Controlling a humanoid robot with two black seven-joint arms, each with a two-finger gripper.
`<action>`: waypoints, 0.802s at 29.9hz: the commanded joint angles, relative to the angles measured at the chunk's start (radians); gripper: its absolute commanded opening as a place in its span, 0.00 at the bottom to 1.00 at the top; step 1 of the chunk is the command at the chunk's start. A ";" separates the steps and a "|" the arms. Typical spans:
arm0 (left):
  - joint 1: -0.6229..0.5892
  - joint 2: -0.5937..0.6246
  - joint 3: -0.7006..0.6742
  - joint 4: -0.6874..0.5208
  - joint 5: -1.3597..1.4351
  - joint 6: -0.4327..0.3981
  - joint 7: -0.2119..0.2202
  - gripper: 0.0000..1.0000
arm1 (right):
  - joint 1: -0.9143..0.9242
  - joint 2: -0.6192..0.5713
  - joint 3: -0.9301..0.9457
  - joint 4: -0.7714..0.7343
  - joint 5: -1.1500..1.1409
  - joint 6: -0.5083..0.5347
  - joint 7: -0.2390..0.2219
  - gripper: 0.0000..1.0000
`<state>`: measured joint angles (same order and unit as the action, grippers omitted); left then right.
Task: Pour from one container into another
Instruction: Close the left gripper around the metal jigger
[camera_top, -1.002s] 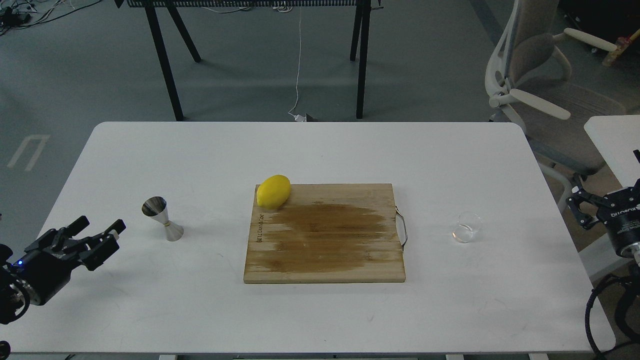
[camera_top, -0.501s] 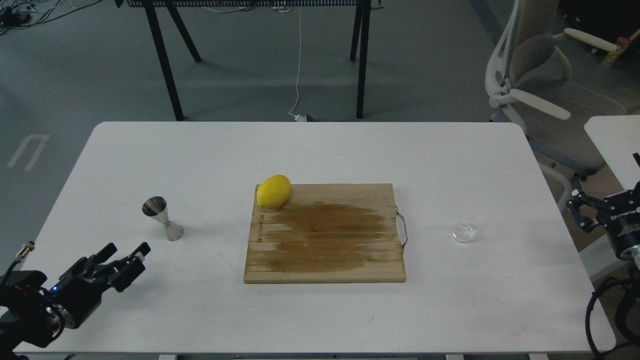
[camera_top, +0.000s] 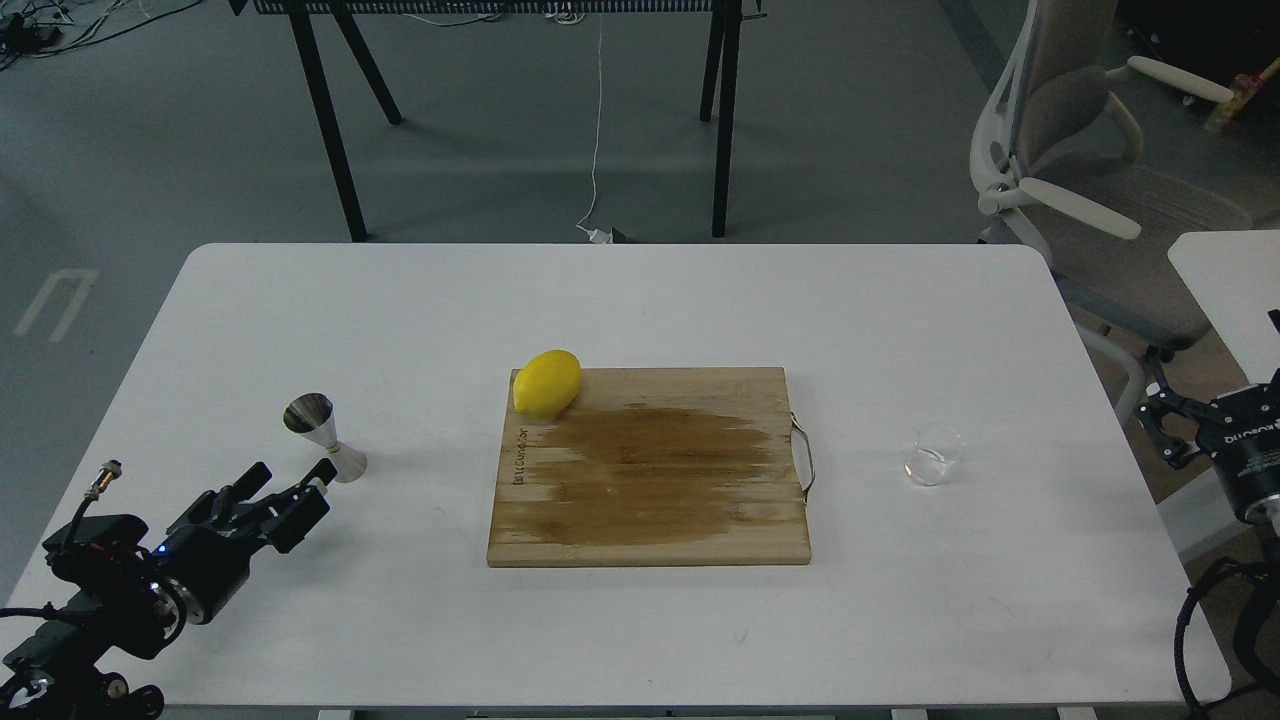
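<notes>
The steel jigger (camera_top: 325, 437) stands upright on the left part of the white table (camera_top: 620, 300). My left gripper (camera_top: 292, 480) is open, just in front of and slightly left of the jigger's base, with nothing between its fingers. The small clear glass cup (camera_top: 933, 455) stands on the right part of the table, to the right of the cutting board. My right gripper (camera_top: 1160, 428) hangs open off the table's right edge, well right of the cup and empty.
A wooden cutting board (camera_top: 650, 480) with a dark wet patch and a metal handle lies mid-table. A yellow lemon (camera_top: 547, 383) rests on its far left corner. An office chair (camera_top: 1080, 170) stands behind the table at the right.
My left gripper has moved right and toward the jigger, from the table's left edge to just in front of its base. The right gripper has sunk a little.
</notes>
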<state>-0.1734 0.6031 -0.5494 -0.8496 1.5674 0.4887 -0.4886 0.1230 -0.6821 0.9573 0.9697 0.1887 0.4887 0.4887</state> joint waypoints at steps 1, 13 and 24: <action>-0.020 -0.017 0.002 0.009 0.000 0.000 0.000 0.97 | 0.000 0.001 0.000 0.000 0.000 0.000 0.000 0.99; -0.066 -0.105 0.003 0.087 0.005 0.000 0.000 0.97 | 0.000 -0.001 0.000 0.000 0.000 0.000 0.000 0.99; -0.152 -0.174 0.058 0.196 -0.001 0.000 0.000 0.91 | 0.000 -0.002 0.000 0.000 0.000 0.000 0.000 0.99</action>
<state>-0.3036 0.4550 -0.5030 -0.6889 1.5682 0.4887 -0.4886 0.1227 -0.6829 0.9570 0.9695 0.1887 0.4887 0.4887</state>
